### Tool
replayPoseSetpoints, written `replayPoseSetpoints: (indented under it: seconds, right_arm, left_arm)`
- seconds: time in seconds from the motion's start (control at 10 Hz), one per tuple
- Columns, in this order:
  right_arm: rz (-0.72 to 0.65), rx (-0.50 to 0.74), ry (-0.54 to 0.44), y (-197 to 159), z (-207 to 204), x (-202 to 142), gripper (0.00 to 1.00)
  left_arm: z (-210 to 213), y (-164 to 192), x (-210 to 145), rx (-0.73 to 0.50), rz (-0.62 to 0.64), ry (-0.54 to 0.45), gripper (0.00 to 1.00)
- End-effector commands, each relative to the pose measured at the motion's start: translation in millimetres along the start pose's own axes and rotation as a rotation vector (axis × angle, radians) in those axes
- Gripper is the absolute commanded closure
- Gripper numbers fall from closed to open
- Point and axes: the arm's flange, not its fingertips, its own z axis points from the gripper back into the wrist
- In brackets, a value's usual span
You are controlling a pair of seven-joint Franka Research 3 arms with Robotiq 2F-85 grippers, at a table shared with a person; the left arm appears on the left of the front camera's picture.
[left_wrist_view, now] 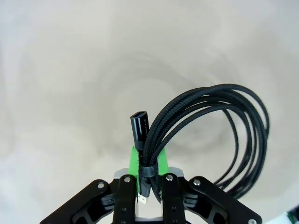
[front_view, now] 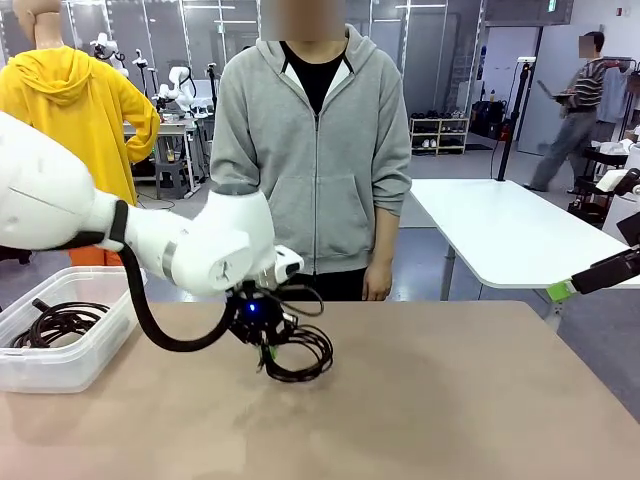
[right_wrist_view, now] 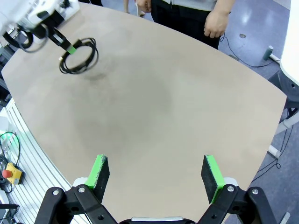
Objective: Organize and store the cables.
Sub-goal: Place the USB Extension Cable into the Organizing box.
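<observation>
A black coiled cable [front_view: 300,355] hangs just above the middle of the brown table [front_view: 450,400], and my left gripper [front_view: 266,350] is shut on it. In the left wrist view the green pads [left_wrist_view: 135,158] pinch the braided cable [left_wrist_view: 224,121] at its tie, a plug end sticking up beside them. The same cable [right_wrist_view: 79,56] shows far off in the right wrist view, hanging from my left gripper [right_wrist_view: 70,48]. Another coiled cable [front_view: 60,322] lies in the clear plastic bin [front_view: 60,365] at the table's left. My right gripper [right_wrist_view: 156,172] stands open over the bare table, holding nothing.
A person in a grey hoodie [front_view: 315,150] stands at the far edge of the table, hands down. A white table [front_view: 510,230] stands behind at the right. My right arm's tip [front_view: 600,272] reaches in from the right edge.
</observation>
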Motion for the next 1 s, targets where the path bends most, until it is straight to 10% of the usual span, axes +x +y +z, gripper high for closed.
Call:
replayPoseSetpoints:
  seconds: [0.0,0.5,0.9]
  right_arm:
    - [-0.013,-0.010,-0.005,0,-1,1,0.00]
    - [-0.013,-0.010,-0.005,0,-1,1,0.00]
    - [-0.013,-0.010,-0.005,0,-1,1,0.00]
  left_arm:
    - [44,14,-8,-0.009,-0.026,0.038,1.00]
    - [103,73,-24,-0.051,-0.097,-0.010,1.00]
    - [154,205,-36,-0.043,-0.156,-0.075,1.00]
